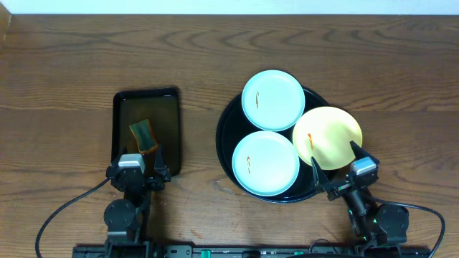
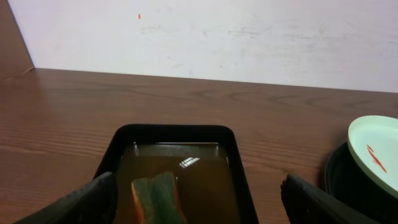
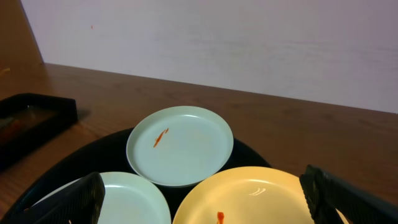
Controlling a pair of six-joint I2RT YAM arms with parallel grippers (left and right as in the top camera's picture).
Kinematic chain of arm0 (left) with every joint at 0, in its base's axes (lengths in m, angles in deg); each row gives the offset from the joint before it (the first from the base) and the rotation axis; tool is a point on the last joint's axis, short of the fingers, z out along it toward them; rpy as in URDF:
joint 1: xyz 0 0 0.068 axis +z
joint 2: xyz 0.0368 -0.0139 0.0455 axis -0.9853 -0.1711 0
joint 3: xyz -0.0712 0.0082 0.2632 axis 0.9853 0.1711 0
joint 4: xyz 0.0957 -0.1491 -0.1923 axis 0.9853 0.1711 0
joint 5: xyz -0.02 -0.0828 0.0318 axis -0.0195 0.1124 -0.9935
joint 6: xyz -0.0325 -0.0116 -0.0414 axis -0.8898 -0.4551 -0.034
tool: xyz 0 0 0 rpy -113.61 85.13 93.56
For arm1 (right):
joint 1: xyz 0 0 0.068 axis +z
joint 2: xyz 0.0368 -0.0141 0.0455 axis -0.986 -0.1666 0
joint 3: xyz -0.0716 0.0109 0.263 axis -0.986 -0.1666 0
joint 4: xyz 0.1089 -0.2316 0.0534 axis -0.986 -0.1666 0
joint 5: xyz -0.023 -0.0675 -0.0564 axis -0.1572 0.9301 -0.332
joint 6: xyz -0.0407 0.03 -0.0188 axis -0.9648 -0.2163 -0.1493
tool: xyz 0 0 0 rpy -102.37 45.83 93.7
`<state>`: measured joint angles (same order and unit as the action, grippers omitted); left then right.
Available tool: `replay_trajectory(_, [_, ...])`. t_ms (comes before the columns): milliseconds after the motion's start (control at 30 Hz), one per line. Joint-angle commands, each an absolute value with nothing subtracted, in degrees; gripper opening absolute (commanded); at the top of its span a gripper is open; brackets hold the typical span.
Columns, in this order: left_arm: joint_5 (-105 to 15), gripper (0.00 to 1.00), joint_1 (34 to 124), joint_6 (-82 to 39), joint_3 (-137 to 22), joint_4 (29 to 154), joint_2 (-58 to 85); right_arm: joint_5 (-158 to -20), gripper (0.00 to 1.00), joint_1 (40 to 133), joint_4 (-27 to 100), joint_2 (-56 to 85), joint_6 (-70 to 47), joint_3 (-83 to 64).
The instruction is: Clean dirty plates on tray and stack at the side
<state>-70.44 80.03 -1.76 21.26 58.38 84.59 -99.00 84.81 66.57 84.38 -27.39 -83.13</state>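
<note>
Your right claw (image 1: 336, 159) is wide open and empty, hanging over the near rim of the yellow plate (image 1: 328, 132) by the table's front edge. Left claw (image 1: 140, 159), same deal, over the small tray (image 1: 147, 93) with the sponge (image 1: 143, 135). Yellow plate and two green plates (image 1: 272, 100) (image 1: 265, 163), all red-smeared, sit on the round tray (image 1: 224, 136), right of centre.

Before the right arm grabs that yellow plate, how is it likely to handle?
The yellow plate looks rigid and shallow, so it would probably lift stiffly without flexing. Its surface shows a glint, so a pinch on the rim may slip. It overhangs the edge of the black tray, so a push could rock or tip it.
</note>
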Motion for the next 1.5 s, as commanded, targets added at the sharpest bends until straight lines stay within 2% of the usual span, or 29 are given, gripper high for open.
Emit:
replay_trajectory(0, [-71.7, 0.85, 79.8, -1.4, 21.9, 60.9, 84.6, -98.3, 0.99, 84.5, 66.3, 84.6, -28.0, -83.2])
replay_trajectory(1100, [-71.7, 0.85, 79.8, -1.5, 21.9, 60.6, 84.6, -98.3, 0.99, 84.5, 66.3, 84.6, -28.0, -83.2])
replay_trajectory(1467, [-70.6, 0.85, 79.8, -20.1, 21.7, 56.3, 84.6, -104.6, 0.99, 84.5, 71.0, 84.6, -23.0, -83.2])
